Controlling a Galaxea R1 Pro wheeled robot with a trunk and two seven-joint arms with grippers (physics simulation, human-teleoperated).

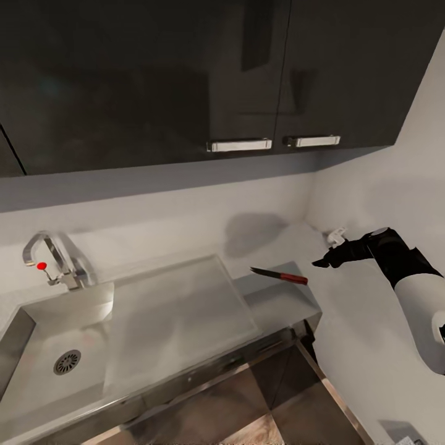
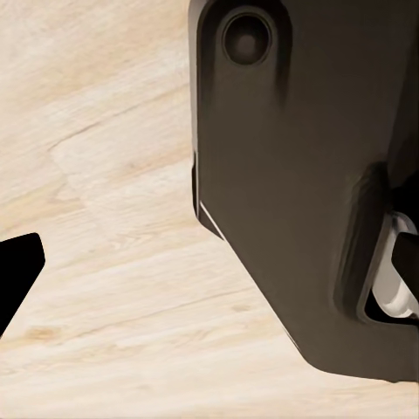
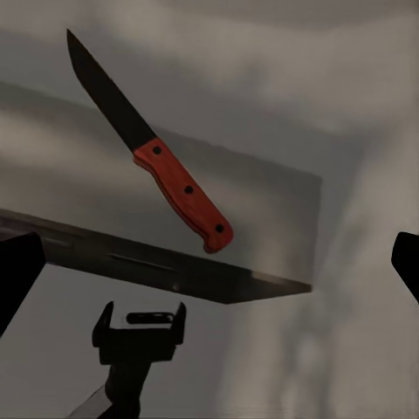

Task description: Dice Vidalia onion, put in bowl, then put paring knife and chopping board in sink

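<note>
I am reaching with my right gripper (image 1: 321, 263) toward the paring knife (image 1: 279, 274), which lies flat on the grey countertop (image 1: 278, 303) just past the right end of the sink's drainboard (image 1: 179, 309) and near the corner where the counter meets the side wall. My right wrist camera looks along my fingers: their dark tips sit at the two outer edges of that view with a wide gap between them, so this gripper is spread wide and holds nothing. The knife (image 3: 148, 144) lies ahead of that gap, not yet between the fingers.

The knife's long axis runs roughly along the counter's length, tilted slightly. Its dark pointed blade (image 1: 264, 271) aims toward the sink (image 1: 37, 346) and the faucet (image 1: 52, 259), while the red handle (image 1: 293, 278) is the end nearer my gripper. That suits me: I judge the step in hand to be picking up the knife, and the handle is the part to take.

To do it well, I should turn my wrist so the fingers straddle the handle across its width, not along it, then come down low enough that the tips reach the counter on either side before I squeeze. The handle is thin and lies flat, so a shallow or skewed pinch could push it away or spin it.

My left gripper (image 2: 17, 271) shows two dark fingertips wide apart over light wood floor and a large dark object, so it is open.
</note>
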